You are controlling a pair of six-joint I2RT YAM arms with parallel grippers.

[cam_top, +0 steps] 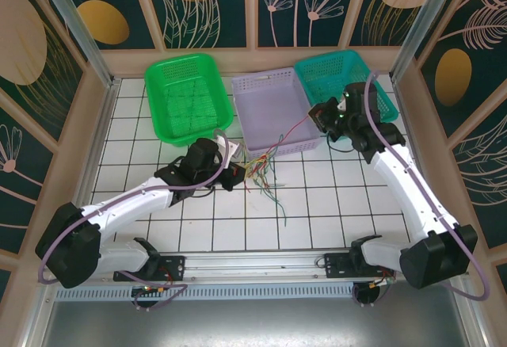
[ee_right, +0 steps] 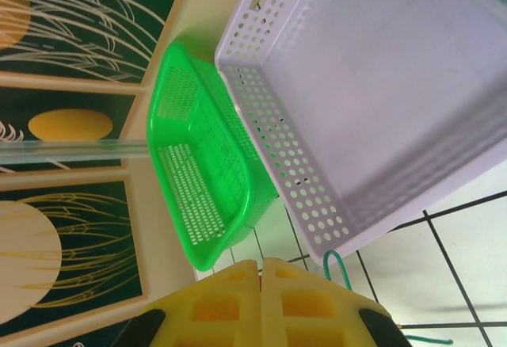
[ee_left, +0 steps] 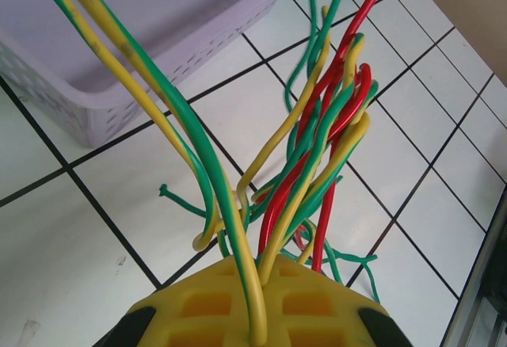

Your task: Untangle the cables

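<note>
The untangling looks to be at an early stage. The cables (cam_top: 261, 166) form one knotted bunch, partly lifted off the table (cam_top: 317, 204), just in front of the lilac basket (cam_top: 269, 105). In the left wrist view the green, red and yellow wires (ee_left: 317, 157) cross and wrap over one another. No wire lies wholly apart from the others. A few green ends (cam_top: 282, 204) trail out toward the near side of the bunch. Nearly all the separating is left to do.

The left hand (cam_top: 235, 177) sits just left of the bunch, well above the table. Its yellow pads (ee_left: 198, 307) are pressed together on a yellow and a green strand (ee_left: 198, 157), which rise out of the grip and run up past the basket wall (ee_left: 119, 85).

On the right, one red cable (cam_top: 293, 129) rises from the bunch across the basket's corner to the right hand (cam_top: 321, 119). That hand's pads (ee_right: 214, 303) are together. The right wrist view shows no wire between them, only a green loop (ee_right: 337, 268) just beside them, so I cannot tell whether the red cable is pinched.
</note>
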